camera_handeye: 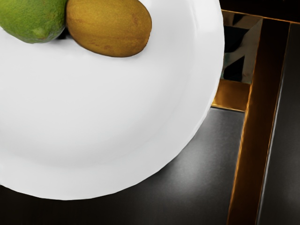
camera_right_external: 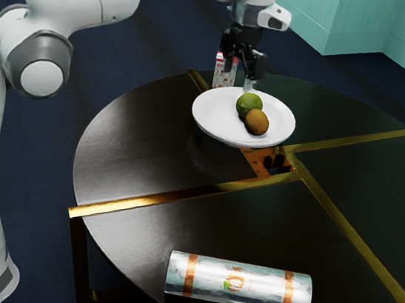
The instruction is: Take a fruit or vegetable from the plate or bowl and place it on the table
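Observation:
In the exterior view my gripper (camera_right_external: 245, 69) hangs above the far edge of the white plate (camera_right_external: 217, 118), fingers pointing down and apart, with nothing seen between them. A green lime (camera_right_external: 248, 103) and a brown kiwi-like fruit (camera_right_external: 257, 122) lie side by side on the plate. The wrist view has the lime (camera_handeye: 35, 18) and the brown fruit (camera_handeye: 110, 28) touching or nearly so, on the white plate (camera_handeye: 103, 117) beneath my hand.
Behind the plate stands a red and white carton (camera_right_external: 223, 70), close to the gripper. A patterned cylinder (camera_right_external: 238, 283) lies near the exterior view's lower edge. Gold strips (camera_right_external: 186, 194) cross the dark round table (camera_right_external: 127, 146).

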You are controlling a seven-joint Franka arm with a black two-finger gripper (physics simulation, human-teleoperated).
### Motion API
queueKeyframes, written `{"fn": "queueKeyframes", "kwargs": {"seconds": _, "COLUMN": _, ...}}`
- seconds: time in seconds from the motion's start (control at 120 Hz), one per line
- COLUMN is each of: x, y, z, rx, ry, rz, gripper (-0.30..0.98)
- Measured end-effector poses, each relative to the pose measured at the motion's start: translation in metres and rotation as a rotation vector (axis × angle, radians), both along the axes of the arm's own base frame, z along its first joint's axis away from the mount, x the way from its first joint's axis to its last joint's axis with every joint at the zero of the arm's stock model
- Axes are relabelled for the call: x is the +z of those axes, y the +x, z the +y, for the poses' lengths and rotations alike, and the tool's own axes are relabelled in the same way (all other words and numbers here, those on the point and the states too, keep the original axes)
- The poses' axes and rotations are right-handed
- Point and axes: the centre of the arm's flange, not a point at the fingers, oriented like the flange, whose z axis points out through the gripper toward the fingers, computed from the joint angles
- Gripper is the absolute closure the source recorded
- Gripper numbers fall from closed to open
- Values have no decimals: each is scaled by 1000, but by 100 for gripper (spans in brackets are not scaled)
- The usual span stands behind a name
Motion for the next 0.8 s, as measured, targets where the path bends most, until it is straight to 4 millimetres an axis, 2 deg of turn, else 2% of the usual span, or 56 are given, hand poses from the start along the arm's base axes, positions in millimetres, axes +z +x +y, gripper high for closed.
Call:
{"fn": "queueKeyframes", "kwargs": {"seconds": 0.108, "x": -6, "y": 0, "z": 29, "rx": 67, "ry": -17, "rz": 8, "gripper": 0}}
{"fn": "queueKeyframes", "kwargs": {"seconds": 0.3, "x": -8, "y": -1, "z": 37, "rx": 255, "ry": -52, "rz": 7, "gripper": 0}}
{"fn": "queueKeyframes", "kwargs": {"seconds": 0.408, "x": -12, "y": -5, "z": 97, "rx": 469, "ry": -54, "rz": -17, "gripper": 0}}
{"fn": "queueKeyframes", "kwargs": {"seconds": 0.492, "x": -20, "y": -3, "z": 117, "rx": 576, "ry": -53, "rz": -29, "gripper": 0}}
{"fn": "queueKeyframes", "kwargs": {"seconds": 0.575, "x": -27, "y": 2, "z": 127, "rx": 659, "ry": -62, "rz": -39, "gripper": 0}}
{"fn": "queueKeyframes", "kwargs": {"seconds": 0.658, "x": -35, "y": 18, "z": 134, "rx": 723, "ry": -61, "rz": -57, "gripper": 0}}
{"fn": "queueKeyframes", "kwargs": {"seconds": 0.8, "x": -52, "y": 51, "z": 128, "rx": 787, "ry": -61, "rz": -85, "gripper": 0}}
